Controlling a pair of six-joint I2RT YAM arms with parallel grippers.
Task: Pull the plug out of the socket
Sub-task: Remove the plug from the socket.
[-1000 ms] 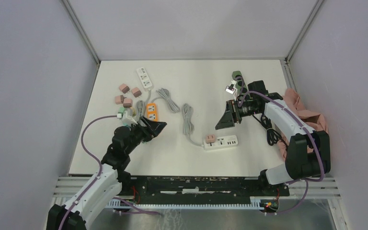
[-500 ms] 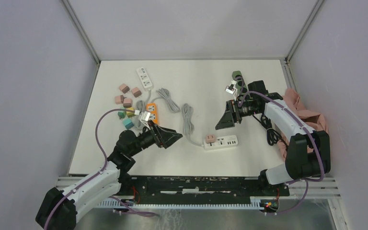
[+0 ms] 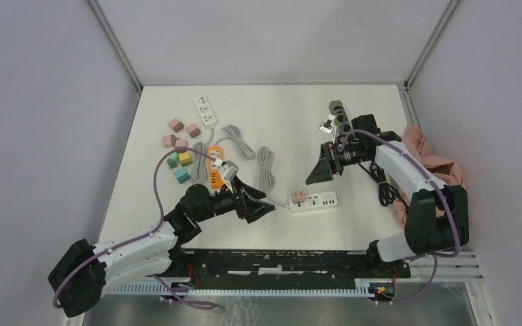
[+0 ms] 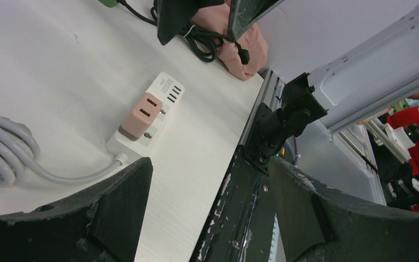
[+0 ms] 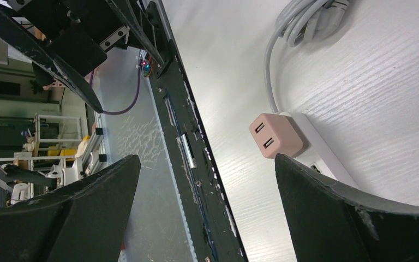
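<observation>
A pink plug (image 3: 298,196) sits plugged into the left end of a white socket strip (image 3: 319,201) near the table's front edge. My left gripper (image 3: 264,208) is raised just left of the strip, open and empty, apart from the plug. In the left wrist view the plug (image 4: 142,114) and strip (image 4: 170,90) lie ahead of the open gripper (image 4: 210,169). My right gripper (image 3: 318,173) hangs above and behind the strip, open and empty. The right wrist view shows the plug (image 5: 275,135) on the strip (image 5: 322,155) beside the right finger of the gripper (image 5: 207,164).
The strip's grey coiled cable (image 3: 266,170) runs back from its left end. An orange strip (image 3: 215,166), coloured cube plugs (image 3: 180,159) and a white strip (image 3: 204,111) lie at the left. A green strip (image 3: 340,117) and pink cloth (image 3: 435,159) are at the right.
My left arm has swung right and forward, from beside the orange strip to just left of the white socket strip. The right arm has not moved.
</observation>
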